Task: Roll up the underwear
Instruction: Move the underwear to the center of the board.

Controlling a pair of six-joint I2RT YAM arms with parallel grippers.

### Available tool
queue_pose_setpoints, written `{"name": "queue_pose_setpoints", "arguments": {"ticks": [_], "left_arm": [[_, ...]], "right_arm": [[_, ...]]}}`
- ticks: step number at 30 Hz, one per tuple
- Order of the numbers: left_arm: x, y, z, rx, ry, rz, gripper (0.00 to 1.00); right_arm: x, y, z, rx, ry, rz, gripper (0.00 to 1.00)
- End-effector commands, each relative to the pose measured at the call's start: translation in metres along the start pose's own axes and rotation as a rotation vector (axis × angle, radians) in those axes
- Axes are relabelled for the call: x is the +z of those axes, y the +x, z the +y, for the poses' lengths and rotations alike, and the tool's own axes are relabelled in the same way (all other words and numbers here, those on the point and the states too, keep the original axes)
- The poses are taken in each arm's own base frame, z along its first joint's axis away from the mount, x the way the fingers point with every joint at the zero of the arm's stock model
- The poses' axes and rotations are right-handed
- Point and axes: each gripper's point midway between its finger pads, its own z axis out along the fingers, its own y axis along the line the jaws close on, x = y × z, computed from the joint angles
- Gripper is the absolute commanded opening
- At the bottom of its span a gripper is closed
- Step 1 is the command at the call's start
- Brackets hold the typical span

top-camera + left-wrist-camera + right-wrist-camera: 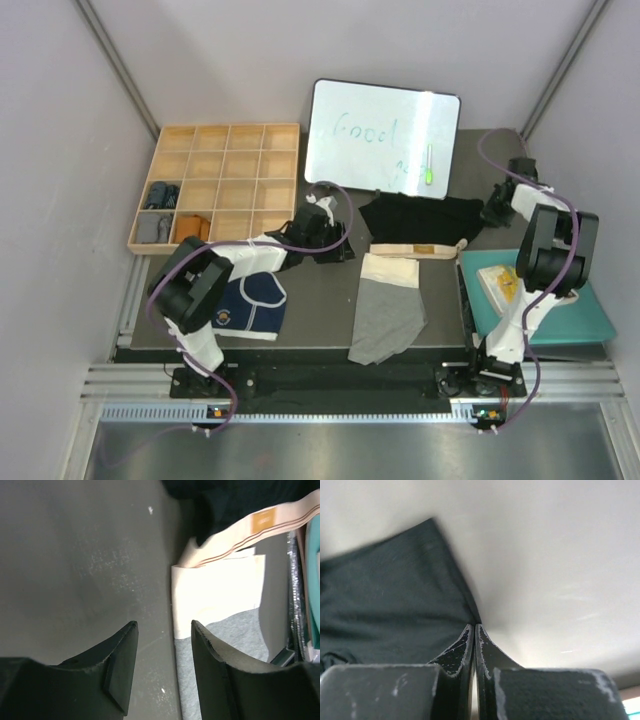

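Note:
The black underwear (420, 217) lies at the mat's far middle, its beige waistband (415, 250) toward me. My right gripper (495, 212) sits at its right edge. In the right wrist view that gripper (475, 626) is shut, and the black cloth's (395, 605) edge runs into its tips. The grey underwear (388, 315) with a cream waistband (390, 268) lies just in front. My left gripper (335, 245) is open and empty, low over bare mat left of both. One finger (210, 650) overlaps the grey cloth (240, 630). The navy underwear (250, 303) lies at the front left.
A wooden compartment tray (215, 185) stands at the back left with small items in its left cells. A whiteboard (385, 135) with a green marker (428, 165) leans behind the black underwear. A teal tray (555, 315) holding a yellow packet (500, 283) sits at the right.

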Motion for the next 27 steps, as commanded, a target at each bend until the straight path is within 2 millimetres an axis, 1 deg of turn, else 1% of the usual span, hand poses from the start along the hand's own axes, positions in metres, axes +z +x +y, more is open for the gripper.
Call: {"name": "queue_pose_setpoints", "arguments": {"ticks": [1,2,3,5,8,10,12,14,15,16,17,18,19,23,24,26,27], "left_arm": [[0.014,-0.004,-0.007,0.019,0.034,-0.010,0.51],[0.016,-0.004,-0.007,0.017,0.034,-0.008,0.51],[0.018,-0.004,-0.011,0.024,0.044,-0.010,0.51],[0.024,-0.001,-0.010,0.024,0.039,0.000,0.51],[0.030,-0.001,-0.012,0.024,0.046,-0.003,0.50],[0.035,-0.001,-0.011,0.021,0.052,-0.005,0.49],[0.038,-0.002,-0.016,0.022,0.071,0.002,0.48],[0.044,0.003,-0.014,0.018,0.058,0.021,0.45],[0.046,0.003,-0.017,0.023,0.059,0.025,0.45],[0.048,0.007,-0.016,0.028,0.053,0.038,0.44],[0.049,0.010,-0.013,0.028,0.032,0.046,0.43],[0.050,0.013,-0.015,0.034,0.027,0.052,0.43],[0.051,0.016,-0.012,0.038,0.010,0.060,0.42],[0.053,0.023,-0.005,0.042,-0.044,0.072,0.40],[0.054,0.027,-0.001,0.047,-0.073,0.075,0.40],[0.058,0.034,0.003,0.057,-0.101,0.093,0.39],[0.060,0.033,0.002,0.059,-0.106,0.091,0.38]], "right_arm": [[-0.004,-0.034,-0.050,0.112,0.079,-0.060,0.00],[-0.005,-0.037,-0.060,0.132,0.090,-0.063,0.00],[-0.007,-0.039,-0.064,0.138,0.096,-0.068,0.00],[-0.008,-0.040,-0.069,0.149,0.099,-0.071,0.00],[-0.008,-0.039,-0.066,0.153,0.078,-0.069,0.00],[-0.009,-0.036,-0.059,0.155,0.034,-0.061,0.00],[-0.010,-0.036,-0.057,0.157,0.024,-0.062,0.00],[-0.014,-0.036,-0.055,0.163,0.017,-0.065,0.00],[-0.016,-0.036,-0.055,0.163,0.015,-0.067,0.01],[-0.018,-0.037,-0.053,0.164,0.010,-0.067,0.07],[-0.022,-0.039,-0.053,0.162,0.006,-0.076,0.08],[-0.024,-0.040,-0.052,0.162,0.002,-0.083,0.11],[-0.027,-0.041,-0.049,0.163,-0.009,-0.083,0.18],[-0.040,-0.045,-0.042,0.162,-0.047,-0.100,0.26],[-0.048,-0.047,-0.039,0.162,-0.058,-0.114,0.27],[-0.055,-0.046,-0.035,0.161,-0.081,-0.122,0.31],[-0.065,-0.049,-0.032,0.159,-0.091,-0.144,0.34]]}}
